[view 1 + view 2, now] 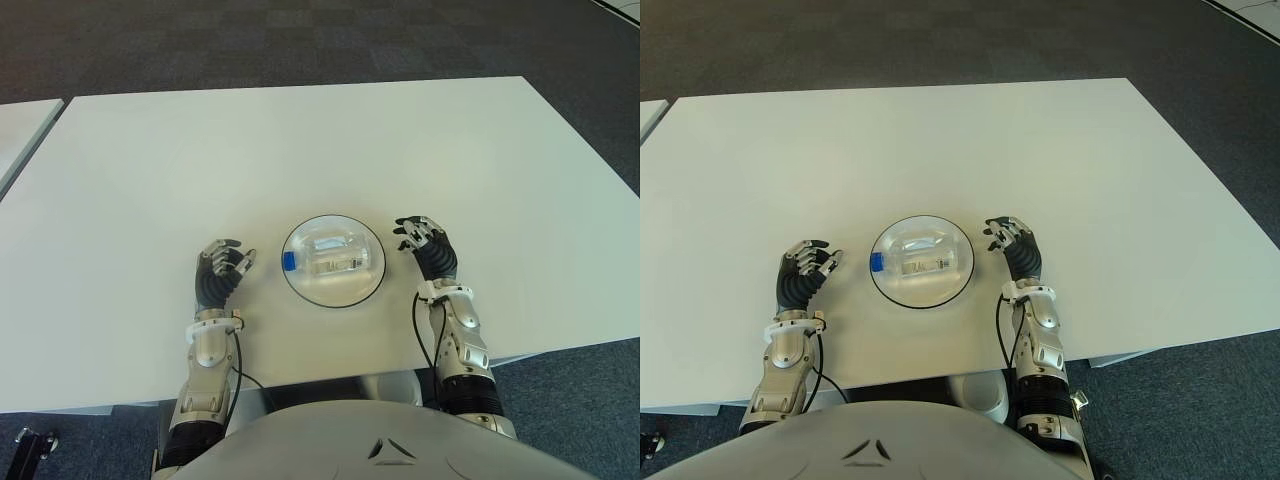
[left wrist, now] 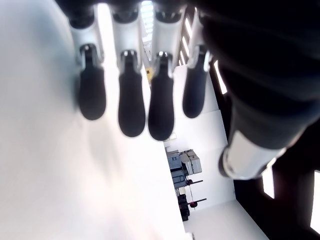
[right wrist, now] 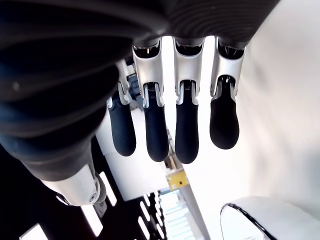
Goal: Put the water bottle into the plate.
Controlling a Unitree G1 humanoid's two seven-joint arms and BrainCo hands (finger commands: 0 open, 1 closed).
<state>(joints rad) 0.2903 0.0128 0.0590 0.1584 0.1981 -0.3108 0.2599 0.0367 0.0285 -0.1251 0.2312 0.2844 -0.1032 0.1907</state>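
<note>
i see the clear plastic water bottle with a blue cap [image 1: 330,256] lying in the round white plate [image 1: 300,285]; task looks done, left hand [image 1: 222,266] and right hand [image 1: 425,243] empty, fingers relaxed apart.

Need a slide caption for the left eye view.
Water bottle lies in the plate, open left hand and right hand flanking it.

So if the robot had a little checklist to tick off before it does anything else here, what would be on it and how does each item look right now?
1. Water bottle inside the plate: ok, it lies on its side, blue cap toward the robot's left.
2. Left hand holds nothing: ok, fingers relaxed, beside the plate on its left.
3. Right hand holds nothing: ok, fingers relaxed, just right of the plate.
4. Both hands apart from the plate: ok.
5. Plate fully on the table: ok, well back from the near edge.
6. Bottle steady, not rolling: cannot tell.
</note>
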